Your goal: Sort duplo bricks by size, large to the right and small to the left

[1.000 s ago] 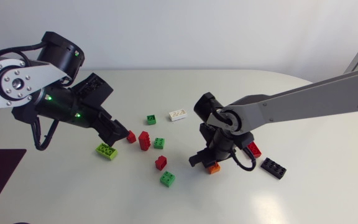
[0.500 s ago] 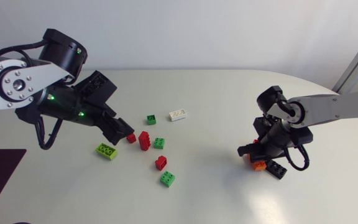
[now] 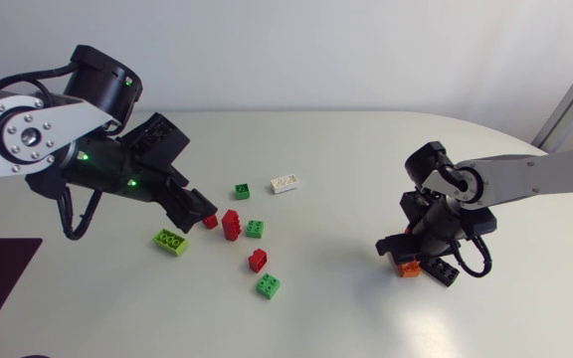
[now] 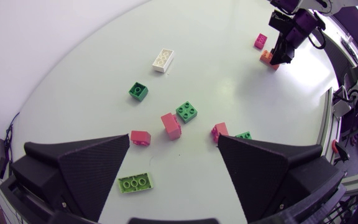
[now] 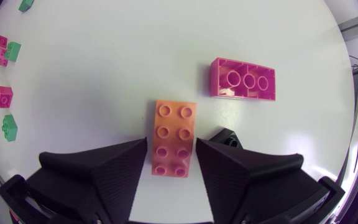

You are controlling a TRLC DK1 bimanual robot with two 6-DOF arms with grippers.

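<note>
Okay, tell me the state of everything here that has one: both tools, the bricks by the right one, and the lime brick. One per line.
left tool, open, holding nothing
orange brick, lying flat, studs up
right tool, straddling the orange brick, grip unclear
red brick, upside down, hollow side up
lime brick, upside down, hollow side up

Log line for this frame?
left gripper open, empty, near red bricks | right gripper open, astride orange brick | orange brick on table beside black brick
</note>
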